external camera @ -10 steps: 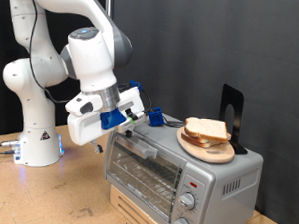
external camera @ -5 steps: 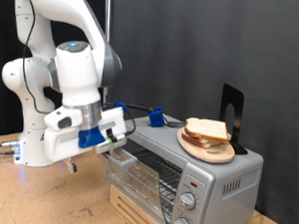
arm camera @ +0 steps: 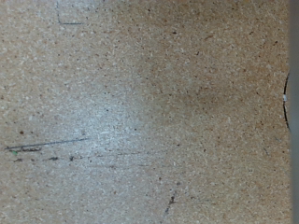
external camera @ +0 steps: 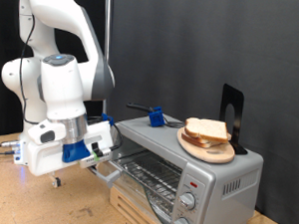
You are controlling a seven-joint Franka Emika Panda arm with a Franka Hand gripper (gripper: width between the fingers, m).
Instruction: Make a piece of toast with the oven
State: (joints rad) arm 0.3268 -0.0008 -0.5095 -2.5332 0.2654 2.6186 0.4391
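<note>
I am looking at the wooden table (external camera: 16, 201) first, since it is filling almost everything my wrist camera is showing: speckled board with a few dark scratches and only a sliver of something pale at one edge. The white arm (external camera: 53, 83) is folding low at the exterior view's left, with the gripper (external camera: 96, 159) hanging down beside the oven's (external camera: 182, 163) front corner. The oven is sitting on a wooden box at the exterior view's right, and its glass door (external camera: 112, 172) is lying swung down and open, the wire rack (external camera: 147, 170) showing inside with nothing on it.

On the oven's roof a round wooden plate (external camera: 206, 146) is carrying the bread (external camera: 207, 130). I am seeing what looks like a stack there, a pale slice on top and the edge of a darker one showing beneath it, so I am treating the piece of toast as part of that pile. A blue clip (external camera: 156, 117) and a black stand (external camera: 232, 114) are also sitting up there.

I am judging that the door-opening step is just about finished and the loading step is not yet begun. A pick from the plate calls for lifting clear of the door and rising well above the roof. The claw's fingers are spread open; nothing shows between them.
</note>
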